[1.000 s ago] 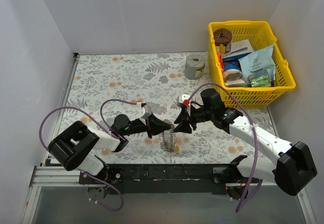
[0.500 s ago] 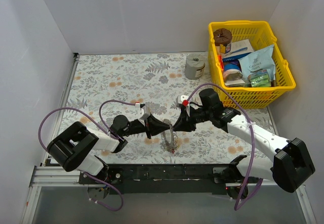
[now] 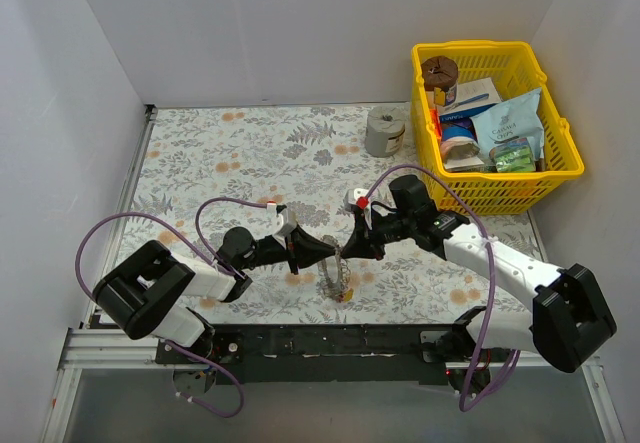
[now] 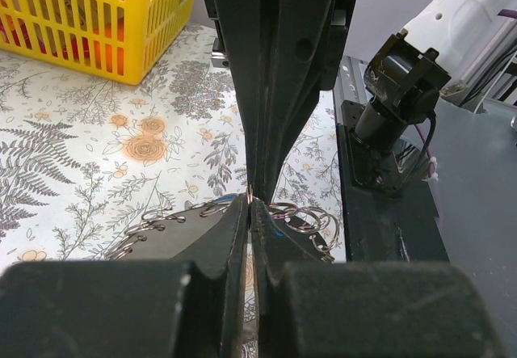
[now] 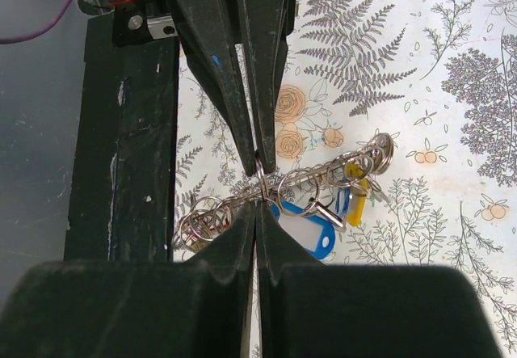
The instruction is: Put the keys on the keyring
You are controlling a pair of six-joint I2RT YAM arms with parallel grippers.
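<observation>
The keyring (image 5: 323, 172) is a thin metal loop strung with many small split rings. It hangs between both grippers just above the floral table, and from above it shows as a small tangle, the keyring (image 3: 336, 283). A blue-headed key (image 5: 311, 233) and a yellow-headed key (image 5: 355, 200) dangle from it. My left gripper (image 4: 250, 204) is shut on the ring's wire. My right gripper (image 5: 257, 206) is shut on the same wire, tip to tip with the left one. In the top view the left gripper (image 3: 332, 254) and right gripper (image 3: 348, 251) meet near the table's front.
A yellow basket (image 3: 497, 188) full of packets stands at the back right. A grey roll (image 3: 384, 131) sits just left of it. The black base rail (image 3: 330, 341) runs along the near edge, and white walls close in the left and back sides.
My right gripper has moved slightly down and closed its jaws onto the keyring. The left gripper has stayed shut in place.
</observation>
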